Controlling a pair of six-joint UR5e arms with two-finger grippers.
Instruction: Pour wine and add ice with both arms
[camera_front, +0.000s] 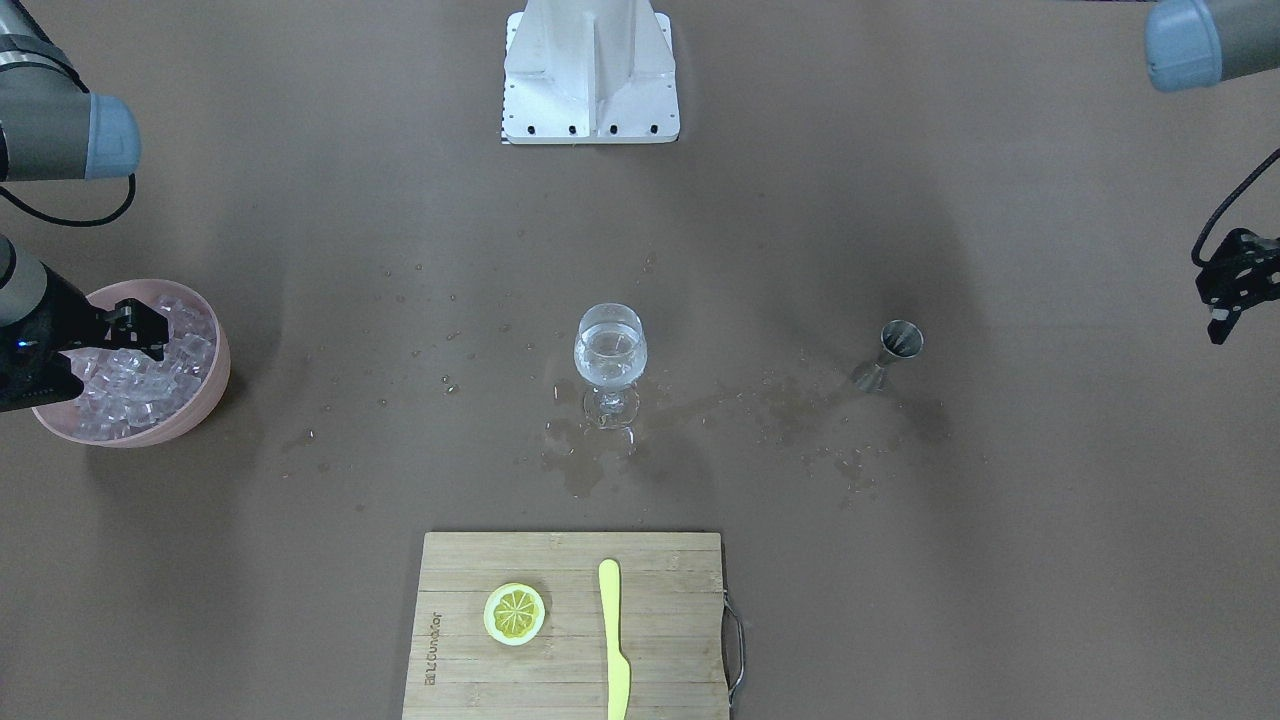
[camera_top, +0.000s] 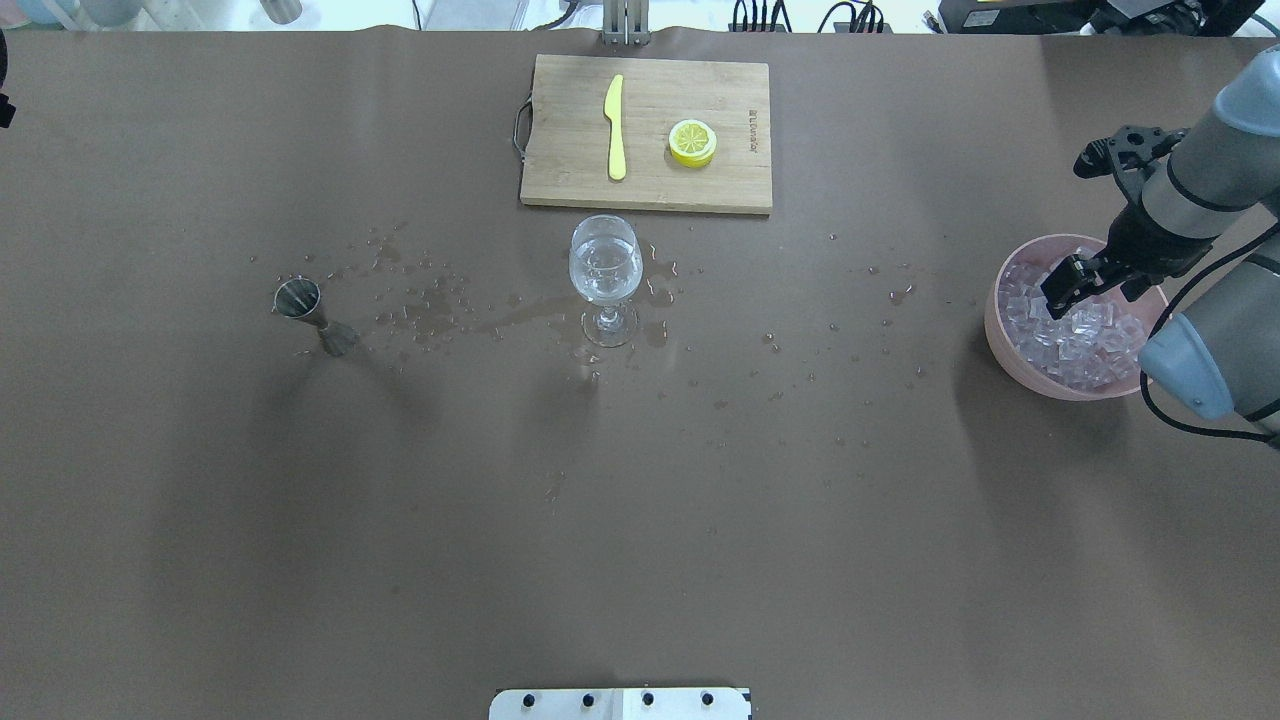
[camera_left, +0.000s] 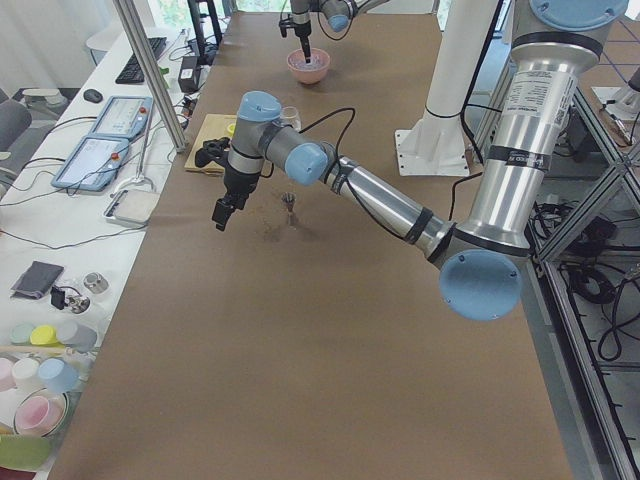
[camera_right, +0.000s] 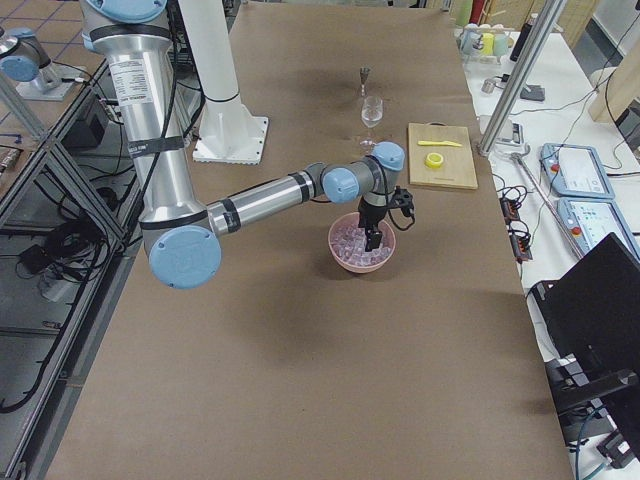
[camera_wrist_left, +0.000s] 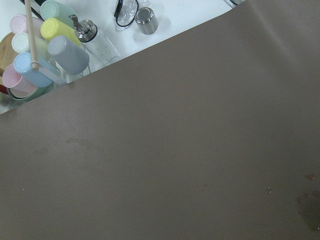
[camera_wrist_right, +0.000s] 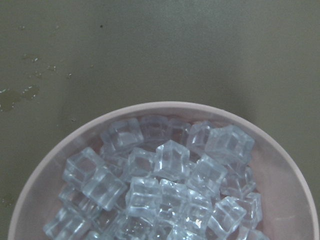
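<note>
Currently, item by item.

- Right end effector (camera_top: 1092, 290): hangs just over the ice (camera_wrist_right: 170, 175) heaped in the pink bowl (camera_wrist_right: 165, 106). The jaws look parted and no cube shows between them.
- Left end effector (camera_front: 1222, 318): off at the counter (camera_front: 900, 550) edge, nothing visibly held. Cannot tell how far it is open.
- Wine (camera_front: 610, 362): a small clear pool in the wine glass (camera_front: 610, 335) at mid-counter, well apart from the bowl.
- Steel jigger (camera_front: 898, 345): upright, apart from the glass.
- Spilled liquid (camera_front: 585, 460): around the glass foot.

Hazards, as judged:
- Glassy cubes may slip from a two-finger pinch over the long carry.
- A cube dropped from height could splash the wine or tip the stemmed glass.
- The wet foot could let the glass slide if nudged.

Writing: a burned-in brand runs along the cutting board (camera_front: 670, 640) edge, too small to read reliably.
</note>
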